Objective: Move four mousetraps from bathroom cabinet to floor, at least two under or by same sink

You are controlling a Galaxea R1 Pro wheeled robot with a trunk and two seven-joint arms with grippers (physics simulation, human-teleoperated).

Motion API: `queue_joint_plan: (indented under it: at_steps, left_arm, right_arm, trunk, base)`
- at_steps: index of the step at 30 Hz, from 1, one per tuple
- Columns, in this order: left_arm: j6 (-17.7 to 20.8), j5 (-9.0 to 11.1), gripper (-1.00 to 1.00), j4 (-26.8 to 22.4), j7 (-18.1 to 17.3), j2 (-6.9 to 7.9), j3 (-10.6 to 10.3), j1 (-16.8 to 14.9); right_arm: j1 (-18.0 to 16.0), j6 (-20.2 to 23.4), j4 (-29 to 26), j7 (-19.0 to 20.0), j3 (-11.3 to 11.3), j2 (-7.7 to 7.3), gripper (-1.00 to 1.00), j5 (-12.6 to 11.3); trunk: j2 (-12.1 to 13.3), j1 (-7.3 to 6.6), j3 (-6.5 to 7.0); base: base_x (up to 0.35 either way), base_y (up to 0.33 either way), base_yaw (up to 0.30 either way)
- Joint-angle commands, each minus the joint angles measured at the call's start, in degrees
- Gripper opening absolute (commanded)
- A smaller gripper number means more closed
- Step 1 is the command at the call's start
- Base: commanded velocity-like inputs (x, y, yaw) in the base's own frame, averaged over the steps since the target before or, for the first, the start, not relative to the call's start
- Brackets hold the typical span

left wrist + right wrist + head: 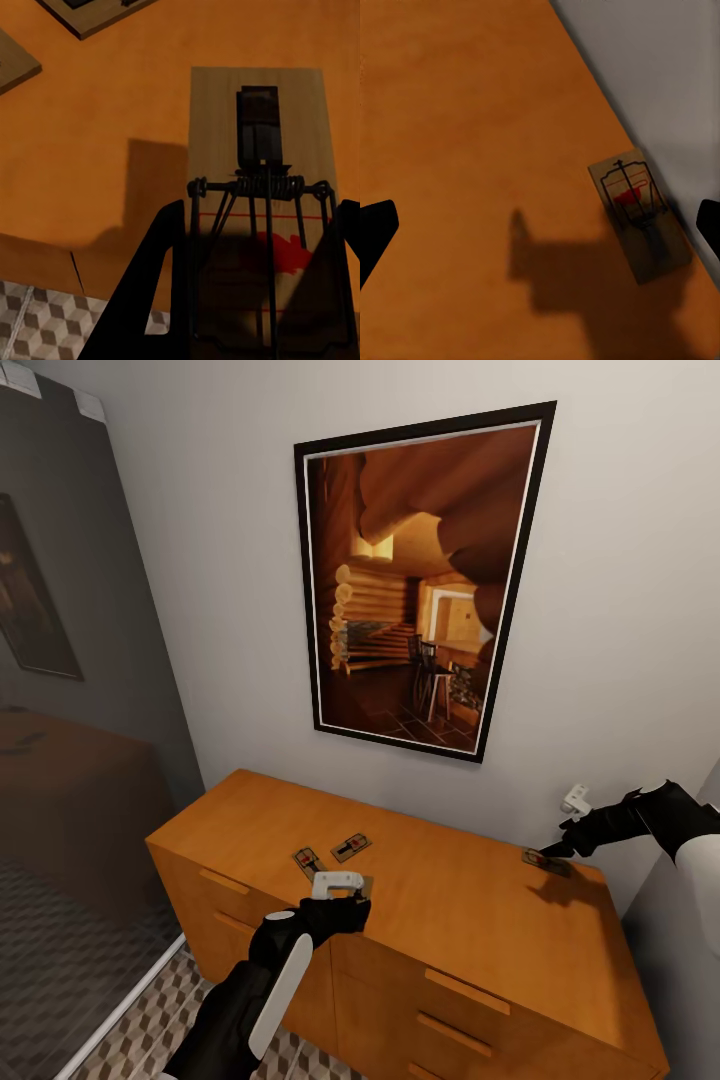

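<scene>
Head view: the cabinet [420, 900] stands against a pale wall under a framed picture [420, 575] of a log interior. Two traps lie flat on its top near the front left, one [307, 859] just beside the other [350, 847], apart but close. The left gripper [338, 887] hangs over the top's front edge right by them, a sliver of a third board peeking out at its tip; its fingers are hidden here. A far trap [547, 862] lies at the right rear of the top, close to the wall, with the right gripper [552, 850] just above it (cannot tell from here whether it touches). Cube-patterned floor [140, 1030] shows below left. Left wrist view: a trap [259, 202] sits between the two dark fingers [154, 292], jaws spread to either side of the board, not pinching it; the cabinet's front edge and floor tiles lie beneath. Corners of two more boards sit further along the top. Right wrist view: the fingers [375, 229] stand wide apart, grasping nothing, and a trap [636, 211] lies flat near the wall edge, in the arm's shadow.
</scene>
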Motion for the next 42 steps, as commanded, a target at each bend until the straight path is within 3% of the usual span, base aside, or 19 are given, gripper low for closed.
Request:
queue_joint_plan:
  at_steps: [1,15,22,30,42]
  left_arm:
    - [0.2,0.5,-1.0,-0.1,0.5,0.01,-0.1,-0.1]
    - [0.3,0.6,-1.0,-0.4,0.5,0.39,0.0,-0.1]
    - [0.6,0.5,-1.0,-0.7,0.6,-0.31,-0.3,-0.1]
    - [0.6,0.5,-1.0,-0.5,0.8,-0.09,-2.7,-0.1]
    - [0.6,0.4,-1.0,-0.4,0.8,0.0,-3.0,-0.1]
  right_arm:
    - [-0.1,0.6,0.0,0.3,-0.5,0.04,1.0,0.3]
    - [-0.1,0.7,0.0,0.2,-0.5,0.04,1.0,0.2]
    - [-0.1,0.7,0.0,0.2,-0.5,0.04,1.0,0.2]
    - [-0.1,0.7,0.0,0.1,-0.5,0.04,1.0,0.1]
    - [-0.1,0.8,0.0,0.1,-0.5,0.04,1.0,0.2]
  trunk:
    - [-0.1,0.04,-0.14]
    - [-0.1,0.04,-0.14]
    - [-0.1,0.04,-0.14]
    - [-0.1,0.04,-0.14]
    - [-0.1,0.04,-0.14]
  base:
    - [0.0,0.0,0.0]
    - [0.0,0.0,0.0]
    - [0.0,0.0,0.0]
    - [0.0,0.0,0.0]
    - [0.107,-0.032,0.0]
